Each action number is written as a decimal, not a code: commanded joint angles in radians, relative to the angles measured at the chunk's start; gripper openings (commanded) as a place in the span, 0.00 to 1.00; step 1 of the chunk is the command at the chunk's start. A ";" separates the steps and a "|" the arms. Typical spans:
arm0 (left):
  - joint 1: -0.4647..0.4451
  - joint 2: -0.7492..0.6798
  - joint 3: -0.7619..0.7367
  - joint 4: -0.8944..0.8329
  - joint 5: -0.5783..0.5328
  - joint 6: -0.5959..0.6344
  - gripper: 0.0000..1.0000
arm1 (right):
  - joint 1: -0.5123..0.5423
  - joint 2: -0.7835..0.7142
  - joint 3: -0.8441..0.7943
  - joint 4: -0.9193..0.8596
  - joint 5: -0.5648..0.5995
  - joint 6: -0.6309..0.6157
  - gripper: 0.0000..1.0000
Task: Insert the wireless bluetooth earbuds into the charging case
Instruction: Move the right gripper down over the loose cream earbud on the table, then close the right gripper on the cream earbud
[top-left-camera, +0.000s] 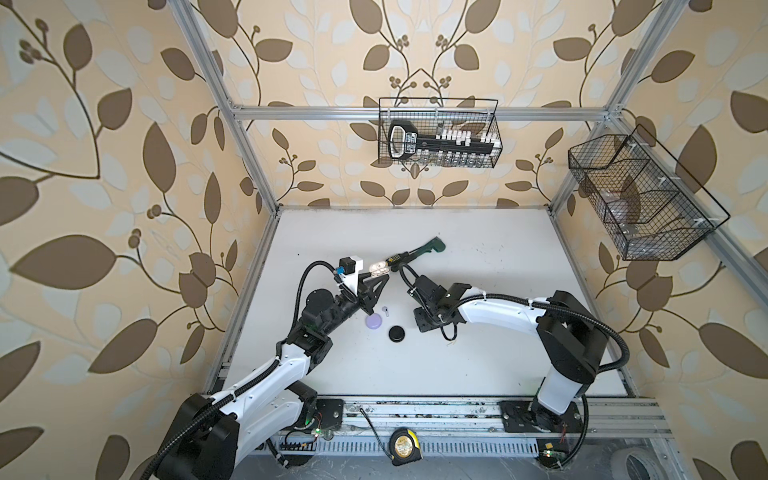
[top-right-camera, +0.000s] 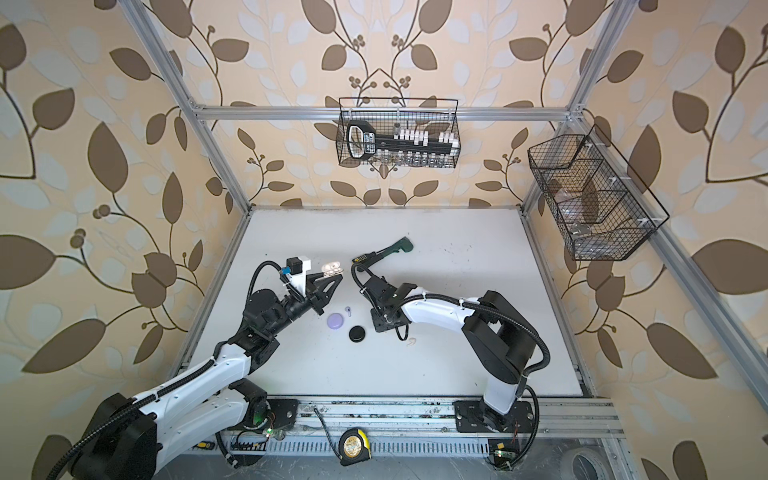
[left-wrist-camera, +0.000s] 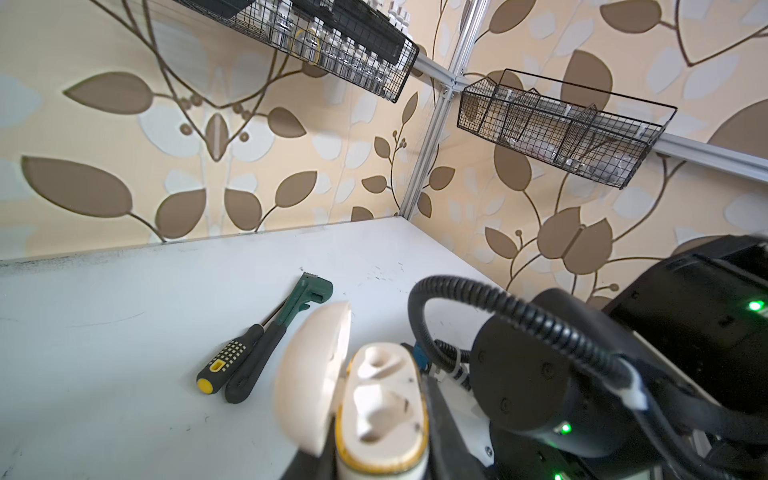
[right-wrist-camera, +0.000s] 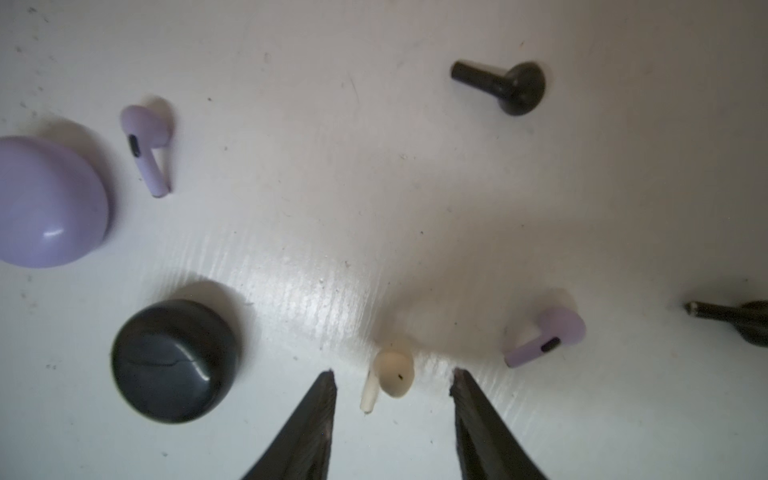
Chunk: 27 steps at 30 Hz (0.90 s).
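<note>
My left gripper is shut on the cream charging case, holding it above the table with its lid hinged open; in both top views the case sits at the gripper's tip. Both its sockets are empty. My right gripper points down, open, with a cream earbud lying on the table between its fingertips, untouched. Around it lie two lilac earbuds and two black earbuds. In a top view the right wrist hides its jaws.
A shut lilac case and a shut black case lie between the arms, with a lilac earbud beside them. A black-and-yellow screwdriver and a green wrench lie behind the held case. Wire baskets hang on the walls.
</note>
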 joint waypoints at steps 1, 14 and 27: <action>-0.001 -0.025 -0.001 0.024 -0.016 0.029 0.00 | -0.002 0.028 0.030 -0.049 -0.021 -0.013 0.47; -0.001 -0.040 -0.006 0.021 -0.012 0.028 0.00 | 0.002 0.066 0.027 -0.032 -0.019 -0.014 0.46; -0.001 -0.040 -0.006 0.021 -0.009 0.030 0.00 | 0.015 0.084 0.016 -0.023 -0.006 -0.003 0.36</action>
